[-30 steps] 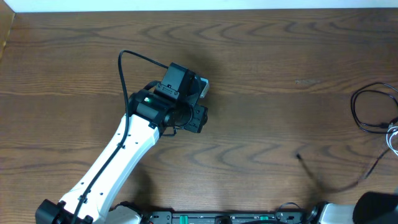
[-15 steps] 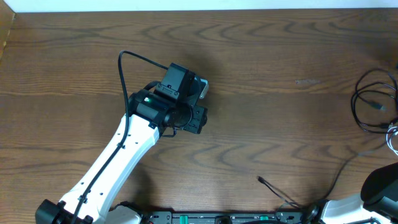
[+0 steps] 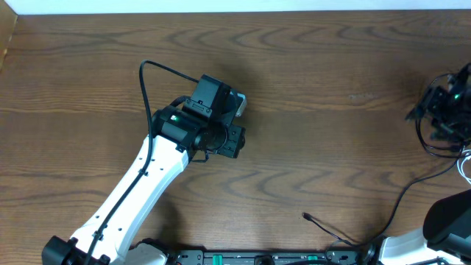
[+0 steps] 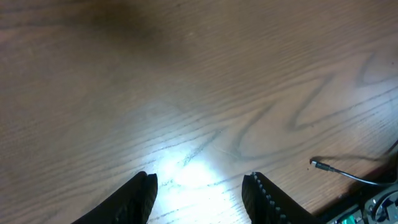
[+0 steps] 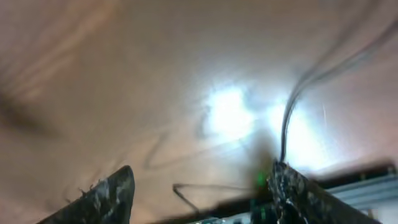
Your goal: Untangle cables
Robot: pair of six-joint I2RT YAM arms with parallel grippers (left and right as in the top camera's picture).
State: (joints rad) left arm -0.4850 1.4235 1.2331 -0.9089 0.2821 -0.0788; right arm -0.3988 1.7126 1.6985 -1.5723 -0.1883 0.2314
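Cables [image 3: 425, 138] sit at the right of the table [image 3: 331, 66]. My left gripper [image 4: 199, 179] hovers partly open over bare wood, holding nothing; from overhead its fingers are hidden under the wrist. One black plug [image 3: 305, 216] lies near the front edge, its cord partly lost behind the arm base. Farther right, my right gripper [image 3: 450, 103] is a dark blur over the looped cables, jaws spread. A cord meets one finger [image 5: 292, 193], but the smear hides whether it's gripped. A white cable [image 3: 465, 165] is cut off by the frame.
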